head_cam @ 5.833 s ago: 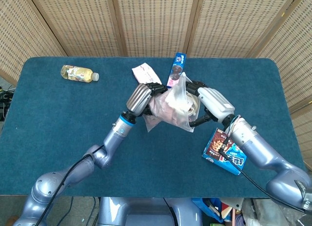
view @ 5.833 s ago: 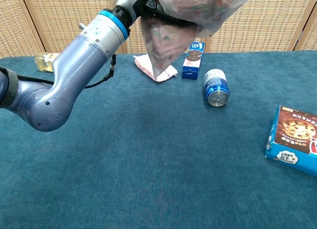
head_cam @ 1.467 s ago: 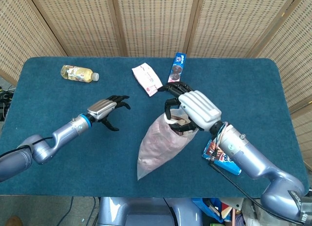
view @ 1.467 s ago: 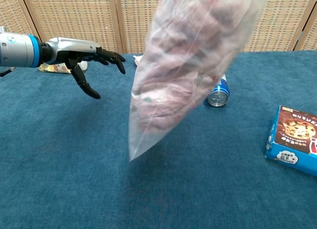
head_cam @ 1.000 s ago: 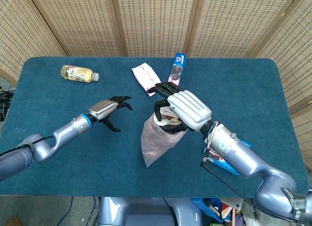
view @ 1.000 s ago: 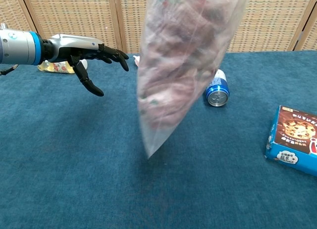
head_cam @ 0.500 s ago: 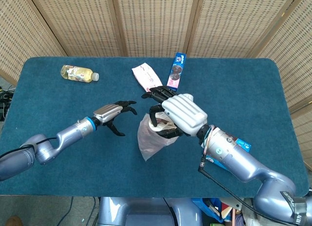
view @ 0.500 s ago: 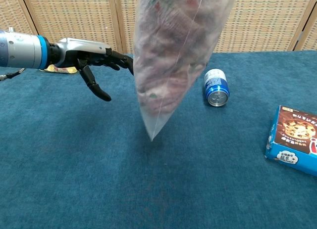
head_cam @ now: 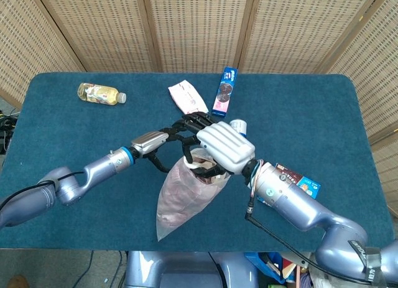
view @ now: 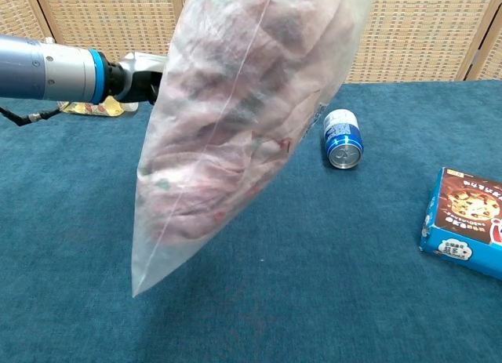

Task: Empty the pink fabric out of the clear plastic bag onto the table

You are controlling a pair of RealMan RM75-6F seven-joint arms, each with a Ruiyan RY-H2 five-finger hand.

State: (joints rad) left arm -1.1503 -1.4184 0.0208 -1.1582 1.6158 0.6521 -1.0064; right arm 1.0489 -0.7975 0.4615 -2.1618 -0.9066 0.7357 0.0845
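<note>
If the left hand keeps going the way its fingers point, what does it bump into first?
Most likely the bag, near the top where the right hand grips it. The left hand points right at it and looks almost touching, though depth is hard to judge.

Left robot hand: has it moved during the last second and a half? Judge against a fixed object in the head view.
Yes. The left hand has moved rightward, away from the lying drink bottle, and now sits beside the mouth of the clear plastic bag of pink fabric.

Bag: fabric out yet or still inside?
Still inside. The pink fabric fills the bag, which the right hand holds up above the table.
</note>
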